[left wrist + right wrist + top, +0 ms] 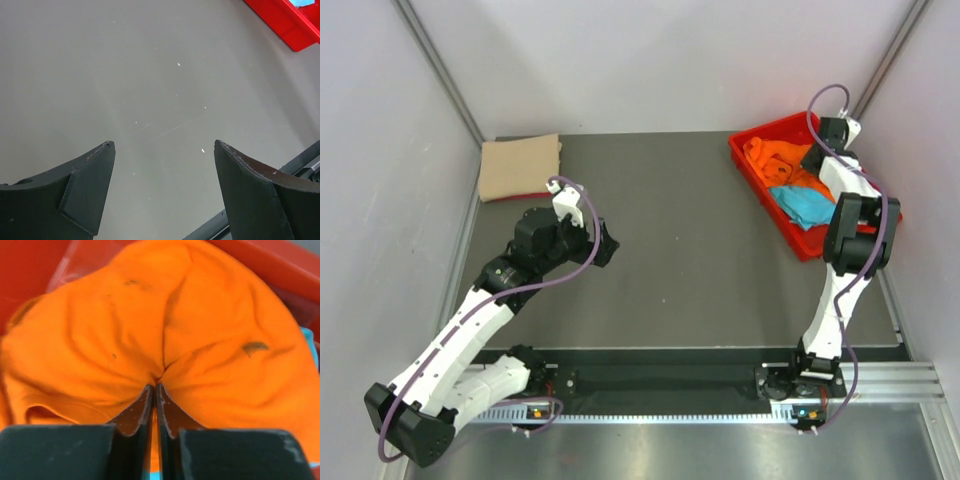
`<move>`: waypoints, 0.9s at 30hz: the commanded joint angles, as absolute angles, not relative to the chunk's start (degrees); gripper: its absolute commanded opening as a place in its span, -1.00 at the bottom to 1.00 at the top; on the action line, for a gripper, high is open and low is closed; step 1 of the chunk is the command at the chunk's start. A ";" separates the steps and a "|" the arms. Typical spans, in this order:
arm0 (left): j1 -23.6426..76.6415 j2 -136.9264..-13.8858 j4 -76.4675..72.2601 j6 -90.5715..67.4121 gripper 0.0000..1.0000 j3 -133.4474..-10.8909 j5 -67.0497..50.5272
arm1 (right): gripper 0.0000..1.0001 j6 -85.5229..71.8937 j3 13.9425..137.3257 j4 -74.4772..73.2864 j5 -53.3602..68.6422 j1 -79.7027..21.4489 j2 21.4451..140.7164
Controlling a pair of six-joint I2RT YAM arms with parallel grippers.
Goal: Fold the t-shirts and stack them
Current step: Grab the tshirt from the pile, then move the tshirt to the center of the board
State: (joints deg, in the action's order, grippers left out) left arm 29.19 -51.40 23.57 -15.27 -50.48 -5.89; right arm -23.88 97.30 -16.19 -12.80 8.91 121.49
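Dark grey table (700, 280), pale walls (670, 60), metal corner posts (443, 72).

Right wrist view: orange t-shirt (150, 330) was blurry and ran off most edges; the fold pinched in the right claw (156, 390) was hidden between its pads. Top view: claw tips visible beside wrist, arm covered part of turquoise t-shirt (798, 205). Left wrist view: red bin (285, 22) cropped at corner.
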 commanded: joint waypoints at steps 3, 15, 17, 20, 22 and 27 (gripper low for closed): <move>29.18 -50.98 21.62 -14.33 0.68 -50.89 -4.66 | -1.00 -22.24 104.06 -11.87 -7.49 9.23 115.69; 28.74 -50.97 21.79 -16.26 0.65 -51.15 1.30 | -1.00 -25.04 96.52 -18.98 8.87 -7.97 80.81; 28.74 -51.06 23.11 -16.70 0.65 -52.29 5.68 | -1.00 -27.06 91.70 -19.51 9.58 -10.88 77.36; 28.65 -50.19 26.18 -18.45 0.65 -54.30 8.52 | -1.00 -29.87 81.62 -18.03 9.76 -16.60 69.46; 28.74 -48.96 27.68 -20.21 0.65 -55.37 7.48 | -1.00 -31.46 75.09 -16.27 9.41 -20.45 66.55; 28.74 -45.71 30.75 -25.48 0.65 -56.08 2.56 | -0.54 -36.65 52.85 -10.46 6.25 -26.89 63.10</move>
State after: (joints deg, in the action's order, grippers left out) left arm 28.88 -48.49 28.69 -21.19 -53.71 4.73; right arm -32.56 62.15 -11.14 8.19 -24.03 60.47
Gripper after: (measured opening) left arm 0.825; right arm 0.177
